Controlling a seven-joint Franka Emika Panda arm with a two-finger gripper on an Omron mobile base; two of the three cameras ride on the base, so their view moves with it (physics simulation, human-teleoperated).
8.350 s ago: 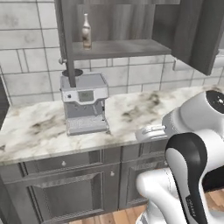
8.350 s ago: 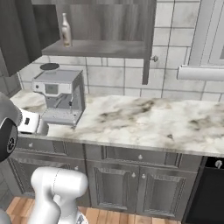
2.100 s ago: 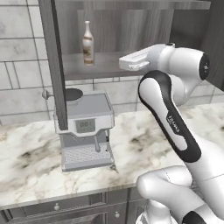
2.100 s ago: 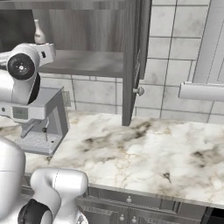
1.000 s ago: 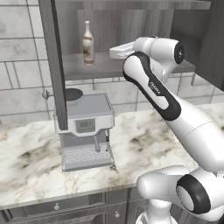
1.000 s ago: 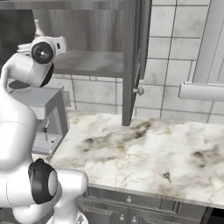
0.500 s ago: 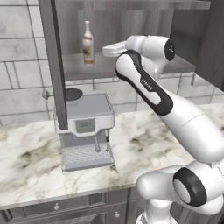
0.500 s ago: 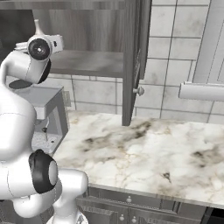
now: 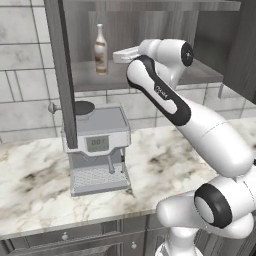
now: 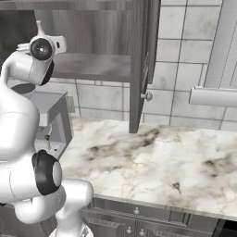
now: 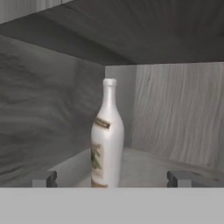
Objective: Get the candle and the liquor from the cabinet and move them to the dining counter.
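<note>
The liquor (image 9: pixel 100 49) stood upright on the grey shelf (image 9: pixel 150 76) inside the open cabinet (image 10: pixel 111 32), near its left rear corner, with its pale label facing out. In the hand view the bottle rose between the two dark fingers (image 11: pixel 44 179), which were spread wide apart and touched nothing. In the left base view the white hand pointed toward the bottle from its right, just beside it but apart from it. Below the shelf, a silver espresso machine (image 9: pixel 97 150) sat on the marble table (image 9: pixel 165 160) against the tiled wall (image 10: pixel 185 55). The left cabinet door (image 9: pixel 62 70) hung open in front of the machine, and the right door (image 10: pixel 143 60) stood open edge-on, its round knob (image 10: pixel 146 96) facing right.
</note>
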